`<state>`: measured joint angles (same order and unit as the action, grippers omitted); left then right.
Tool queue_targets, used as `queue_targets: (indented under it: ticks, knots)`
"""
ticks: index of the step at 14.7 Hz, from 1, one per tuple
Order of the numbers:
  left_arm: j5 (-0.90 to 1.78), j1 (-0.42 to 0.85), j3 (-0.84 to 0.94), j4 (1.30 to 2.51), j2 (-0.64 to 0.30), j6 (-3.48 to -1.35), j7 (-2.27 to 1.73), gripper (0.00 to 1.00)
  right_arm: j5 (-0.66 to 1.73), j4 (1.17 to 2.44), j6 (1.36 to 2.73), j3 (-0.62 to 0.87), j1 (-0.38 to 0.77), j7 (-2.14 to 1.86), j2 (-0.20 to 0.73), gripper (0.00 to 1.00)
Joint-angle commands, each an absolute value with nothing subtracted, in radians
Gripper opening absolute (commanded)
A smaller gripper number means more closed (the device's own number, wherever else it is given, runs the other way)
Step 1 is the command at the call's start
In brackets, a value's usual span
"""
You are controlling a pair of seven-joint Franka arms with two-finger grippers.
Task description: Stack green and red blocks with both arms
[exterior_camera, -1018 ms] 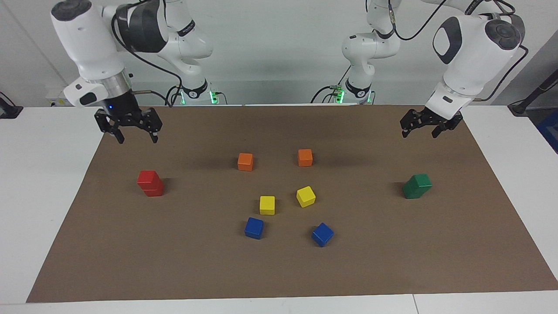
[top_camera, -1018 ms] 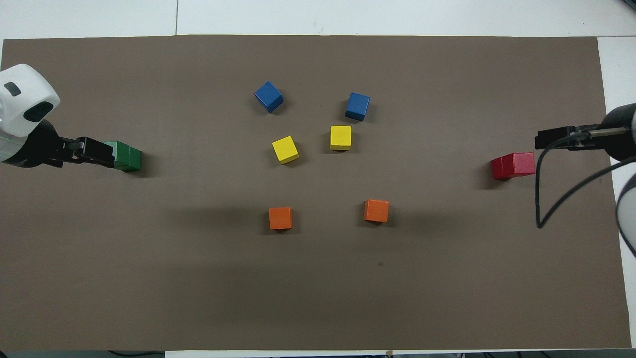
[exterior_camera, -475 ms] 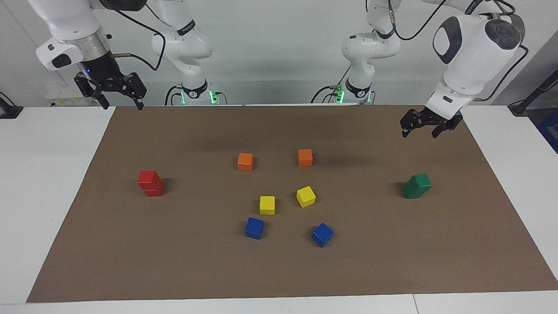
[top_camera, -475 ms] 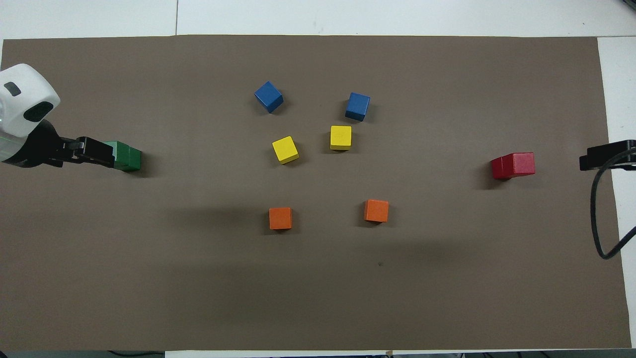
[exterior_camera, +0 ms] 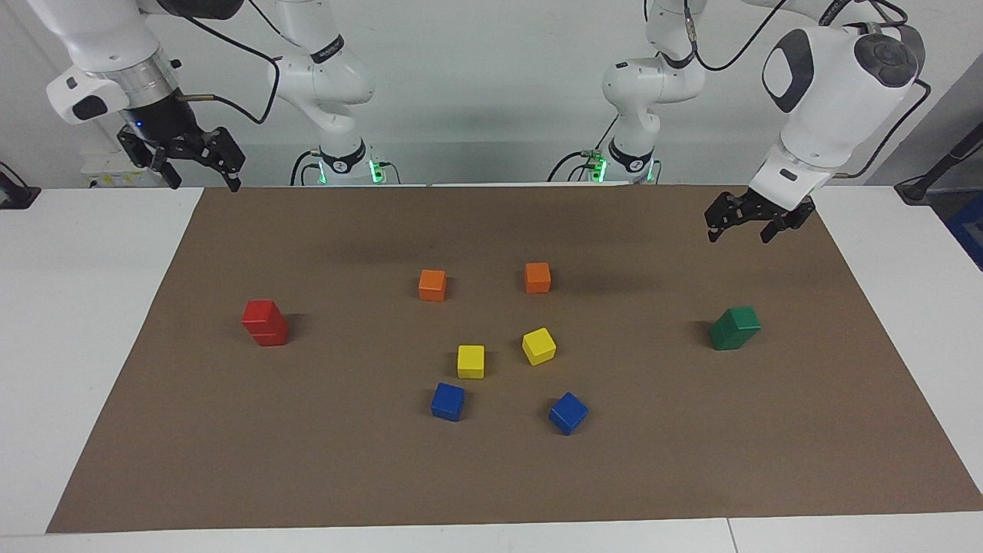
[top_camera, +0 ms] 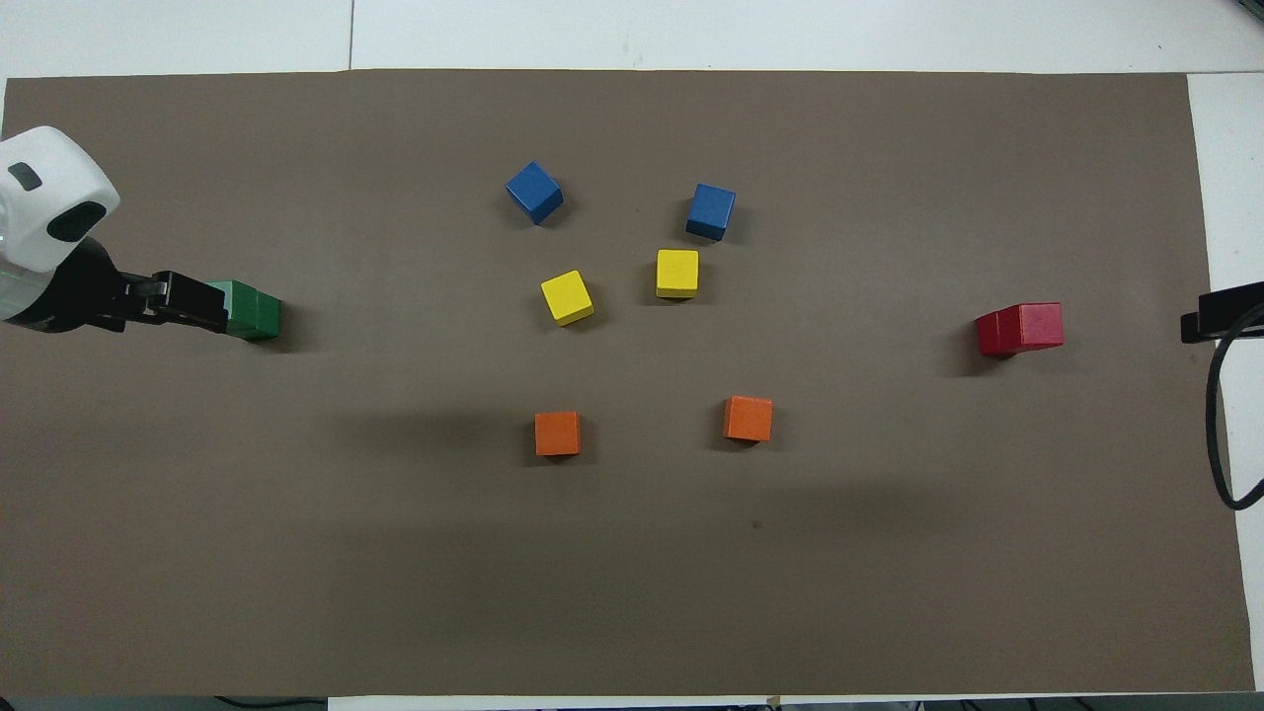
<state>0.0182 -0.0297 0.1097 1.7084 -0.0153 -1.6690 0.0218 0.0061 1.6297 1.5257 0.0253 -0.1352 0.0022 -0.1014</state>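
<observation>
Two red blocks (exterior_camera: 265,322) stand stacked toward the right arm's end of the brown mat; the overhead view shows this red stack (top_camera: 1019,329) too. Two green blocks (exterior_camera: 735,328) stand stacked toward the left arm's end, and the overhead view shows that stack (top_camera: 252,311) partly covered by the arm. My left gripper (exterior_camera: 737,236) hangs open and empty in the air, well above the mat and apart from the green stack. My right gripper (exterior_camera: 204,184) is open and empty, raised high over the mat's edge at its own end, clear of the red stack.
In the middle of the mat (exterior_camera: 491,476) lie two orange cubes (exterior_camera: 432,285) (exterior_camera: 537,277), two yellow cubes (exterior_camera: 471,361) (exterior_camera: 539,346) and two blue cubes (exterior_camera: 448,401) (exterior_camera: 568,412), the blue ones farthest from the robots. White table surrounds the mat.
My right gripper has risen and drawn away from the red stack toward its own end of the table. The left arm and all blocks have stayed put.
</observation>
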Motion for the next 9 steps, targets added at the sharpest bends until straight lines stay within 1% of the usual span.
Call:
queue_targets:
  ticks: [1, 9]
  knots:
    - [0.023, -0.018, 0.103, 1.704, -0.005, -1.663, 0.017, 1.0, 0.011, 1.601, 1.505, 0.051, -0.167, -0.002, -0.086, 1.0]
    - [0.023, -0.02, 0.104, 1.703, -0.005, -1.663, 0.017, 1.0, 0.011, 1.608, 1.502, 0.049, -0.161, 0.008, -0.086, 1.0]
